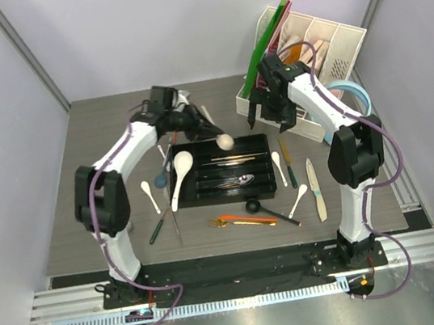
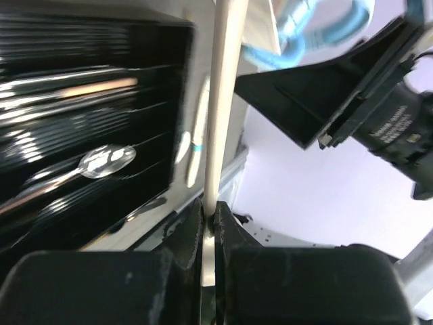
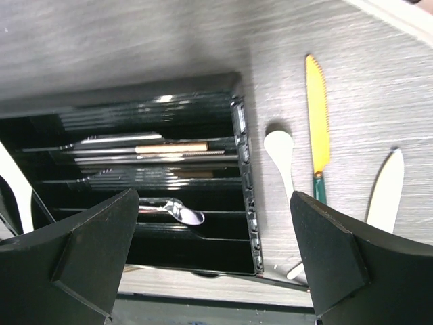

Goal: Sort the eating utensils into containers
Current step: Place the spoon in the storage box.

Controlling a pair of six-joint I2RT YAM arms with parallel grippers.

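**Inspector:** Hazard?

**Assessor:** The left gripper is clenched on the handle of a long cream-coloured, apparently wooden spoon. With so narrow a pinch it could swivel or slip. It would then land across the dividers of the black plastic cutlery tray, or past its far rim.

**Inspector:** Position?

**Assessor:** The handle runs straight out from the jaws, and the bowl appears over the tray's far rim. The right gripper is spread wide and empty above the tray's right end.

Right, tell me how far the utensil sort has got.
Done: a steel spoon and a few pieces lie in the tray. In hand: left tool grips a cream utensil; right tool open, empty. Left: yellow knife, white spoons, orange chopsticks and more on the table.
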